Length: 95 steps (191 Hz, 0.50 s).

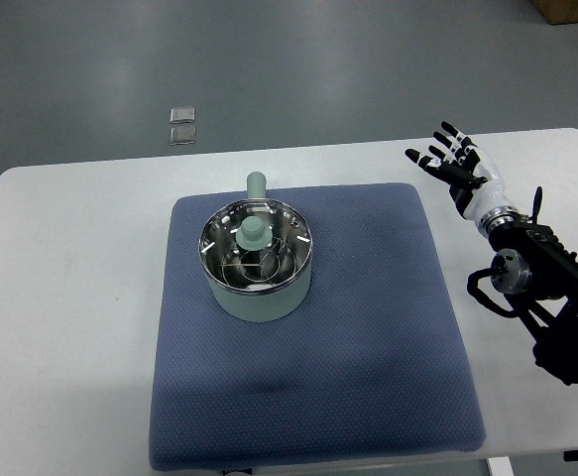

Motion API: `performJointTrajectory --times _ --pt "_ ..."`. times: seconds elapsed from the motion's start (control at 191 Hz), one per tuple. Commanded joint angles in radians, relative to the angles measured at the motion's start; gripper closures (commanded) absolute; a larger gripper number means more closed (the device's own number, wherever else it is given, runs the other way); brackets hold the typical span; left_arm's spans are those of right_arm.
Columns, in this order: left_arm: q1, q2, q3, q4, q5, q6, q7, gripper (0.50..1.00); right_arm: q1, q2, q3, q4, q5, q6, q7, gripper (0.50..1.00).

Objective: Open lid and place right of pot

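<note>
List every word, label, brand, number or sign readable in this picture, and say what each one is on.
None can be read.
The pot, its lid, the blue mat and the white table show no print.
The right hand carries no legible marking.
The two small clear squares on the floor are too small to tell.

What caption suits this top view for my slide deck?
Lidded pale-green pot sits on a blue mat while the right hand hovers open over the white table.
</note>
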Motion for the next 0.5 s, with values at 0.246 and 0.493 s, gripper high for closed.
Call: performJointTrajectory --times 0.246,0.493 --pt "-0.007 0.0 -0.002 -0.007 0.0 0.001 -0.006 0.5 0.002 -0.005 0.0 0.0 0.0 0.0 -0.002 0.568" --pt "-0.004 0.0 0.001 -0.001 0.0 0.001 -0.006 0.5 0.005 -0.006 0.001 0.0 0.0 0.002 0.0 0.568"
